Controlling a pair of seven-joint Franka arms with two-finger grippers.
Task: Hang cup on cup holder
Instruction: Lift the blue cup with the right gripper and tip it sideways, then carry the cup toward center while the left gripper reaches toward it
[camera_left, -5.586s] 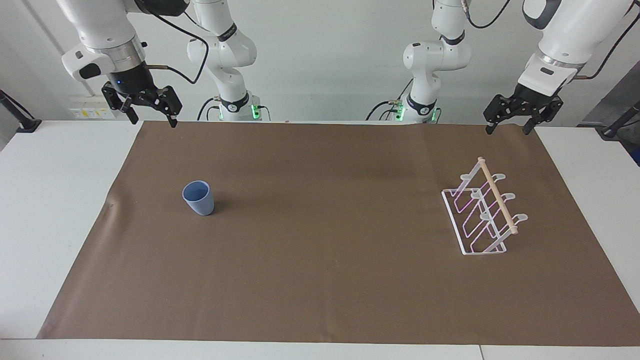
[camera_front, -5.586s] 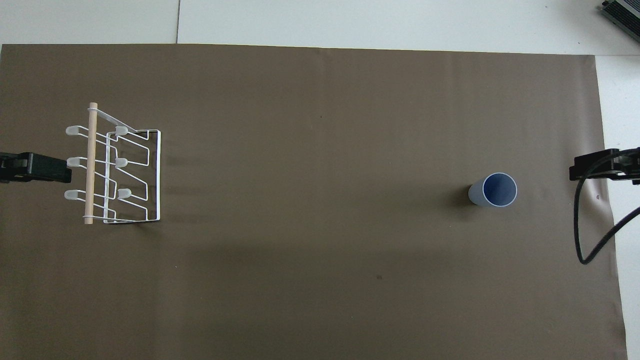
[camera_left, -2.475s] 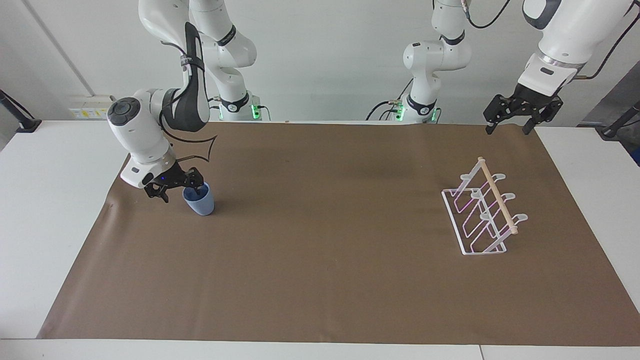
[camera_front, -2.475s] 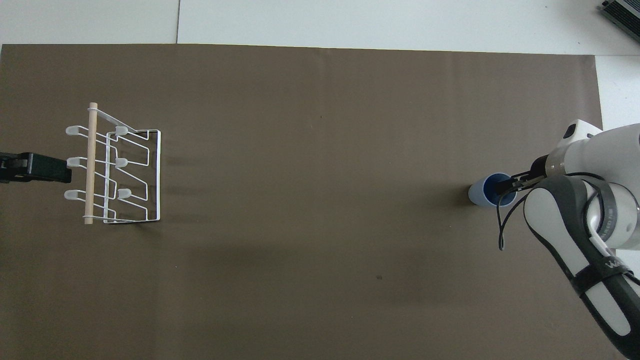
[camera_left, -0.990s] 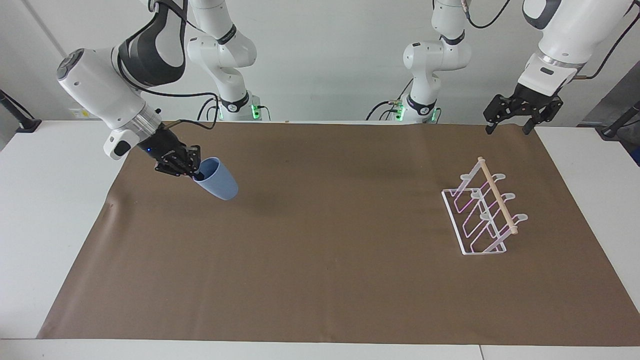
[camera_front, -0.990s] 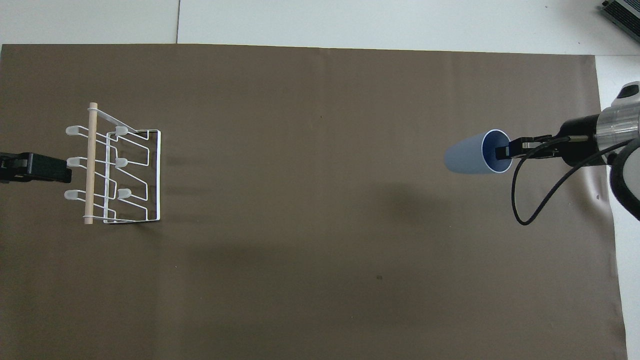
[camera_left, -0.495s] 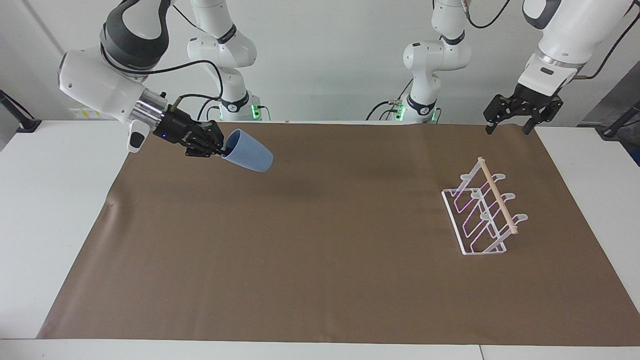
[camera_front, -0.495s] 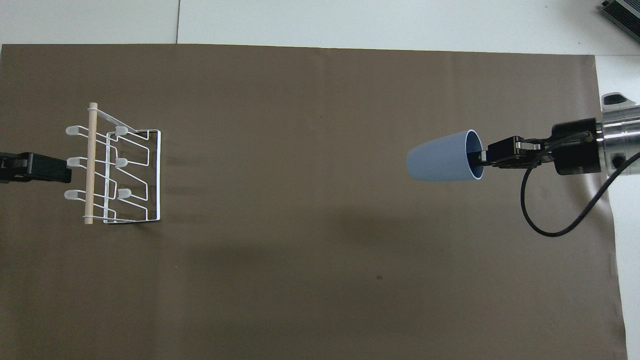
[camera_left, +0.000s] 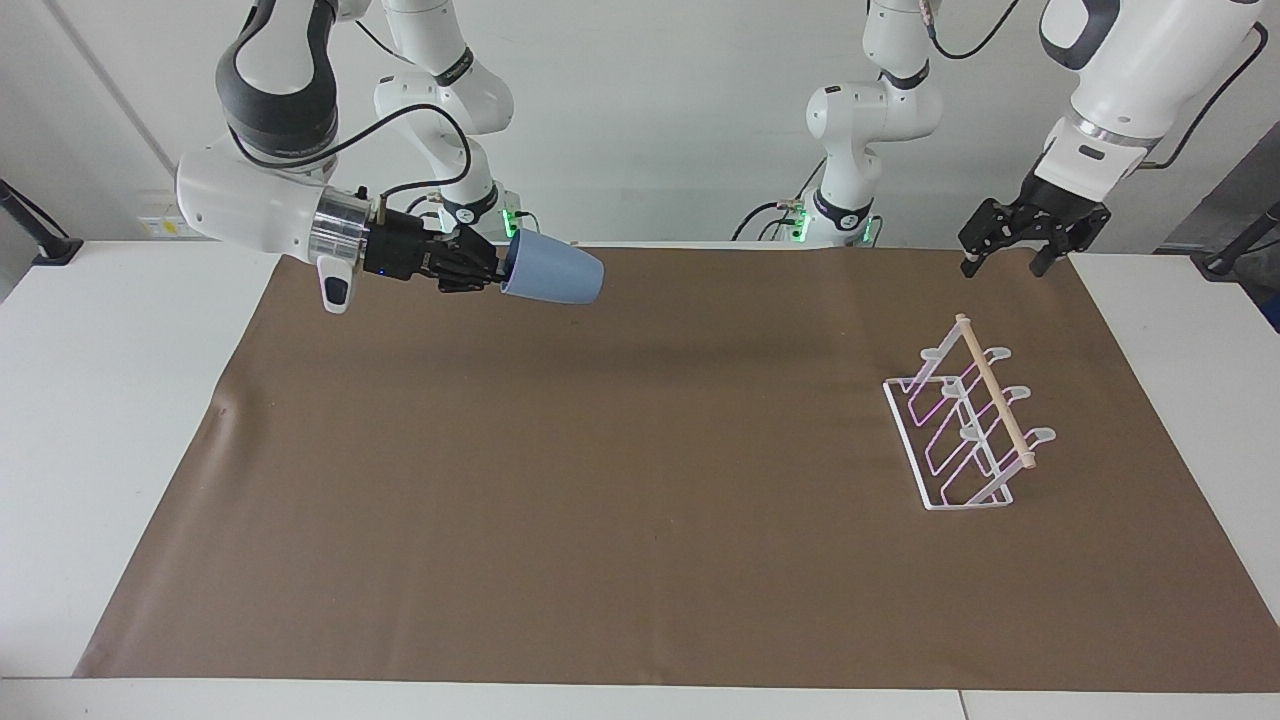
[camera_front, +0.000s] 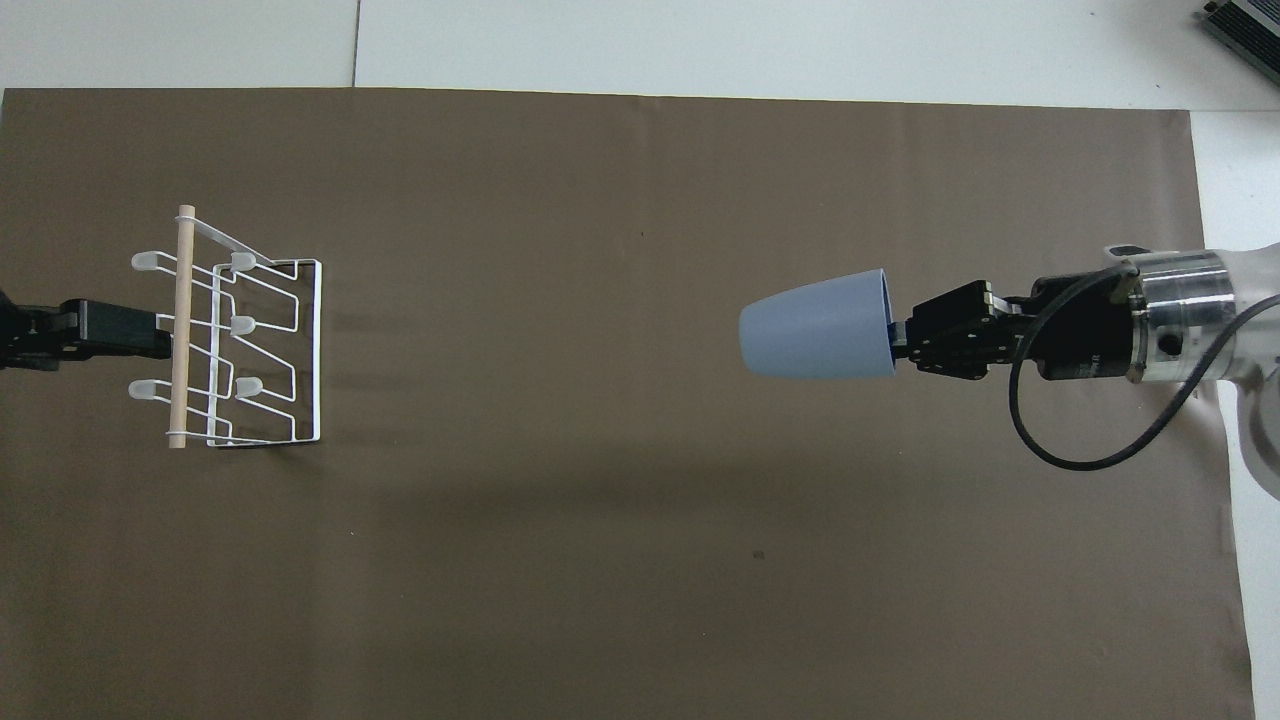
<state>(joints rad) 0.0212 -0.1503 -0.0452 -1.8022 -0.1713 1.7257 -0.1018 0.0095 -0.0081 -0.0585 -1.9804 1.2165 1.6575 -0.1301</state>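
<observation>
The light-blue cup (camera_left: 552, 272) (camera_front: 818, 327) hangs in the air on its side, base pointing toward the left arm's end of the table. My right gripper (camera_left: 497, 272) (camera_front: 897, 340) is shut on its rim, with one finger inside the mouth. It holds the cup over the brown mat, toward the right arm's end. The white wire cup holder (camera_left: 965, 425) (camera_front: 235, 330) with its wooden dowel stands on the mat toward the left arm's end, with nothing on its pegs. My left gripper (camera_left: 1003, 268) (camera_front: 140, 338) hangs open in the air beside the holder, holding nothing.
A brown mat (camera_left: 640, 500) covers most of the white table (camera_left: 90, 420). Between the cup and the holder only bare mat shows. The two arm bases (camera_left: 470, 215) stand at the robots' edge of the table.
My right gripper has raised the cup, carried it toward the left arm's end and tipped it fully onto its side. The left gripper has shifted slightly toward the cup holder.
</observation>
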